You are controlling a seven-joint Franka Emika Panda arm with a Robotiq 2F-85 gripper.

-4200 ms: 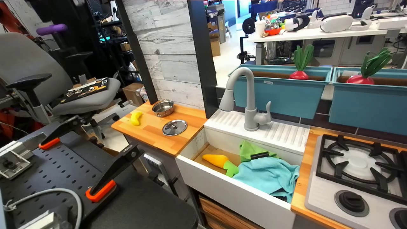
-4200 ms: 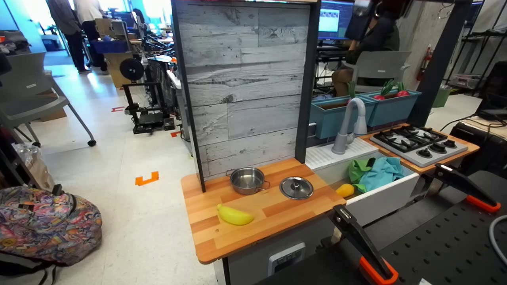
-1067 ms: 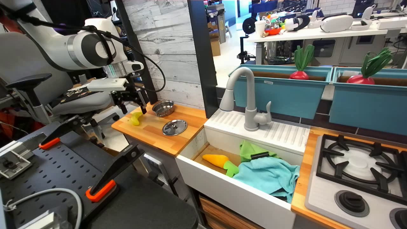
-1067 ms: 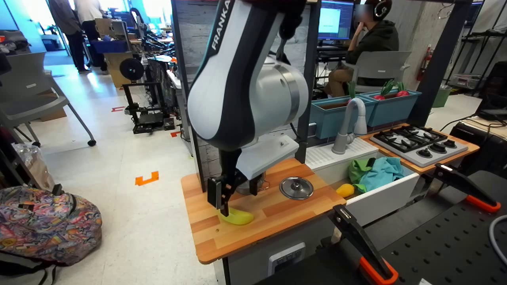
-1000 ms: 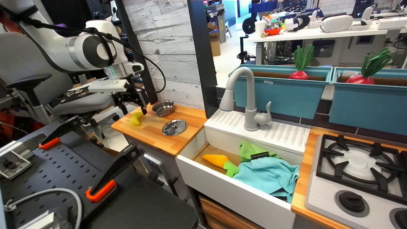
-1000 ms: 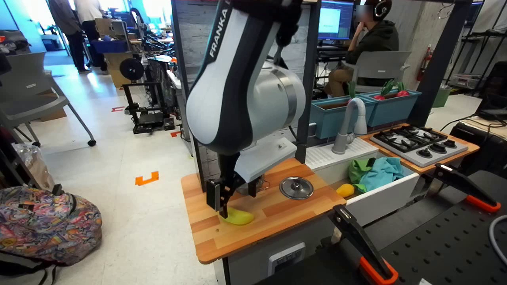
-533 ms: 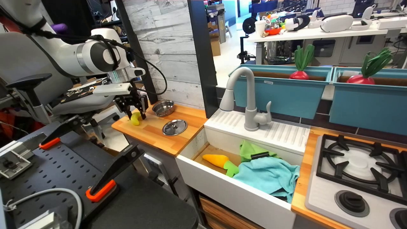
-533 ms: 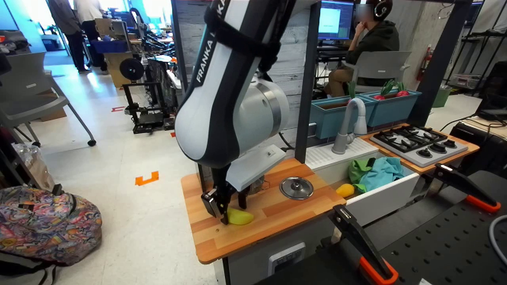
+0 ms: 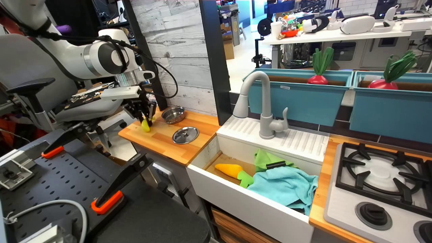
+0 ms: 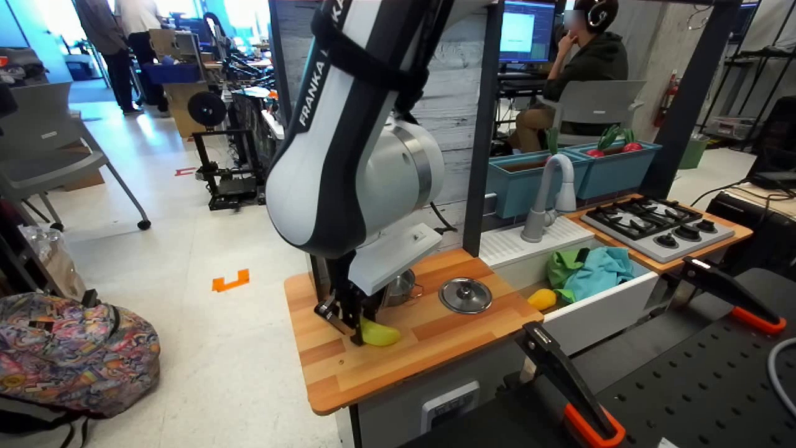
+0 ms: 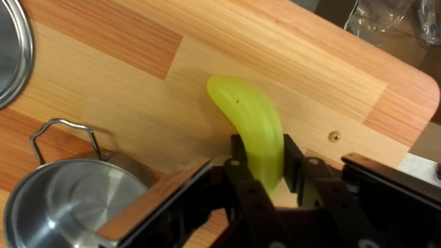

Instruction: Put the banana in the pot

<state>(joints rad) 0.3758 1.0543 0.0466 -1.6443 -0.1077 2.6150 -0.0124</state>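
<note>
Near the metal pot [image 11: 74, 201], banana [image 11: 256, 120] tight between fingers [image 11: 293, 158], blue cloth [image 9: 283, 184] in the sink [image 9: 249, 212].

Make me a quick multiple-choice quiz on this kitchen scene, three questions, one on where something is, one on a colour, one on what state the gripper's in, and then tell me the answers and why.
1. Where is the metal lid?
A) on the stove
B) in the sink
C) on the wooden counter

2. What colour is the faucet?
A) grey
B) red
C) black

3. How does the gripper stand?
A) wide open, holding nothing
B) shut on the banana
C) shut on the lid

Answers:
1. C: both exterior views show it lying there.
2. A: it looks grey in both exterior views.
3. B: in the wrist view the fingers meet the banana from both sides.
</note>
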